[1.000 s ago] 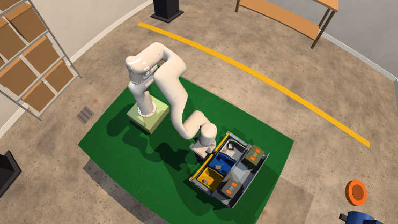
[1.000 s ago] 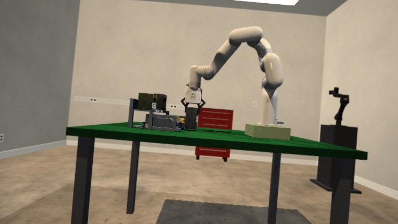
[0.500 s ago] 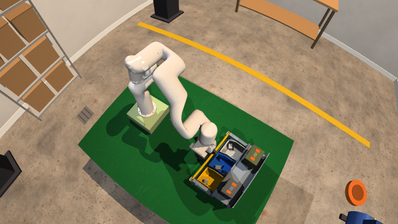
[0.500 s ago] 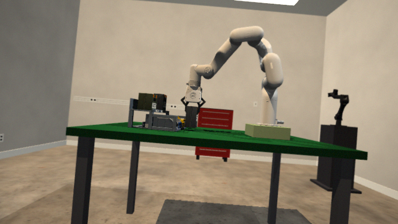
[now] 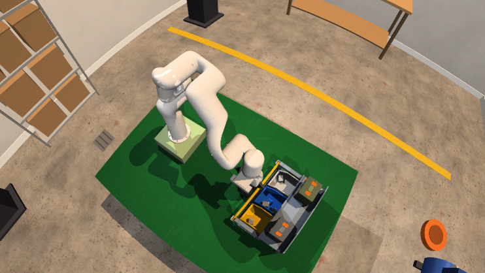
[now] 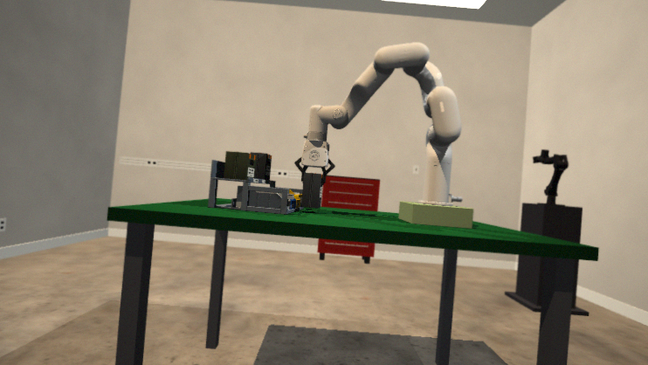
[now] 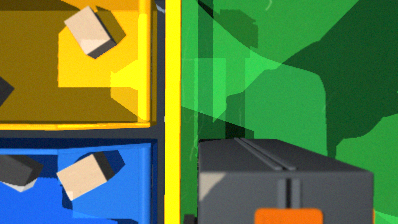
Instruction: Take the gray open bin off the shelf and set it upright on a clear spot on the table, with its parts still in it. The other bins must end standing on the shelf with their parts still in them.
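The gray open bin (image 5: 284, 180) stands on the lower shelf level at the far end, with a small part in it. Next to it stand the blue bin (image 5: 269, 200) and the yellow bin (image 5: 254, 218), each with parts; both also show in the wrist view, the blue bin (image 7: 75, 180) and the yellow bin (image 7: 75, 60). My gripper (image 6: 312, 174) is just in front of the shelf's yellow front rail (image 7: 172, 110). It is shut on a dark gray closed case with an orange latch (image 7: 285, 182), held upright at the table top (image 6: 312, 190). In the overhead view the wrist hides the fingers.
Two dark lidded cases with orange latches (image 5: 309, 189) (image 5: 280, 228) stand on the shelf's upper level. The arm's pale green base block (image 5: 180, 140) stands at the table's other end. A red cabinet (image 6: 348, 195) stands behind the table.
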